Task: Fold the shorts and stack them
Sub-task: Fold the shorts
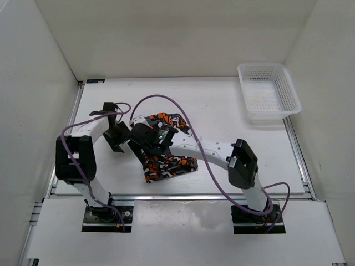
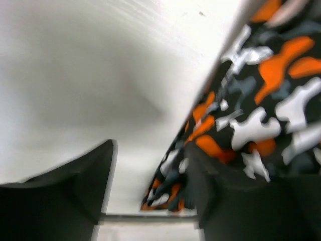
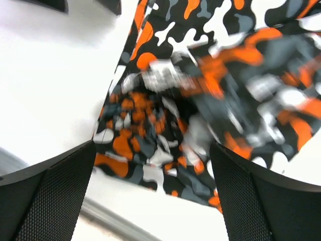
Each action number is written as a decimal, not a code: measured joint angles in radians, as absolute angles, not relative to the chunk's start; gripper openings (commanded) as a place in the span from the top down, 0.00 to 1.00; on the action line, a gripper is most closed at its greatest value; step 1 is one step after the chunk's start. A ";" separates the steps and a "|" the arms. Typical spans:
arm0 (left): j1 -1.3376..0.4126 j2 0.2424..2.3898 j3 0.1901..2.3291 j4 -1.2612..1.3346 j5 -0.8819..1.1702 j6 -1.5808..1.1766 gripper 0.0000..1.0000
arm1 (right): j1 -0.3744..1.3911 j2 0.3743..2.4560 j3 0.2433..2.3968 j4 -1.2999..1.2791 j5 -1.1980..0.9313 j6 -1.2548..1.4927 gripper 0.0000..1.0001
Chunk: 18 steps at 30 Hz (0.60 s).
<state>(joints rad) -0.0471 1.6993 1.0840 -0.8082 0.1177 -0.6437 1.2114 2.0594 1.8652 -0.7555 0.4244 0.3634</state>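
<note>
- Where white panels (image 1: pixel 166 33) wall off the back and both sides, the space is a plain box lit evenly from above.
- A white table (image 1: pixel 222 111) fills the floor of that box, edged with aluminium rails (image 1: pixel 183 197) at the near side and along the flanks.
- Both arms reach inward from their bases, trailing purple cables (image 1: pixel 166 98), and meet left of the table's middle.
- The shorts (image 1: pixel 166 166) lie flat on the table there, partly under the right arm's wrist. Their long axis runs roughly near to far, leaning a little to the right at the near end, where the cloth looks doubled into a block.
- A white mesh basket (image 1: pixel 269 91) sits at the far right corner, well apart from the shorts.
- The right gripper (image 3: pixel 155 191) hangs over the print with its jaws spread wide, holding nothing.
- The left gripper (image 2: pixel 150 201) is just beside the shorts' left edge, jaws wide apart with bare table between them; one finger (image 2: pixel 225 201) overlaps the cloth, but whether it touches cannot be told.
</note>
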 measured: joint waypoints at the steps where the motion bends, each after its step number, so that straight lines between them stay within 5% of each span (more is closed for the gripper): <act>1: -0.037 1.674 1.093 -0.827 0.118 -0.636 0.23 | 1.211 2.032 1.849 -0.750 0.417 0.363 0.02; 4: -0.021 1.605 1.142 -0.865 0.116 -0.615 0.33 | 1.203 1.892 1.761 -0.734 0.393 0.375 0.19; 5: -0.022 1.583 1.157 -0.870 0.114 -0.610 0.44 | 1.196 1.837 1.731 -0.735 0.385 0.382 0.26; 6: -0.026 1.558 1.171 -0.875 0.113 -0.601 0.66 | 1.183 1.774 1.696 -0.727 0.373 0.391 0.34; 8: -0.047 1.509 1.187 -0.887 0.105 -0.586 0.83 | 1.145 1.647 1.619 -0.704 0.360 0.416 0.61; 11: -0.115 1.441 1.190 -0.903 0.097 -0.556 0.90 | 1.067 1.517 1.511 -0.680 0.339 0.477 0.83; 12: -0.149 1.422 1.190 -0.910 0.099 -0.546 0.87 | 1.036 1.498 1.481 -0.678 0.330 0.496 0.83; 14: -0.216 1.397 1.190 -0.917 0.107 -0.529 0.61 | 0.976 1.495 1.426 -0.675 0.306 0.537 0.74; 15: -0.255 1.389 1.191 -0.921 0.115 -0.525 0.45 | 0.946 1.501 1.399 -0.674 0.291 0.551 0.72; 16: -0.297 1.386 1.195 -0.926 0.119 -0.521 0.14 | 0.918 1.510 1.371 -0.678 0.275 0.567 0.65; 18: -0.376 1.388 1.212 -0.937 0.114 -0.528 0.00 | 0.871 1.520 1.335 -0.683 0.256 0.583 0.57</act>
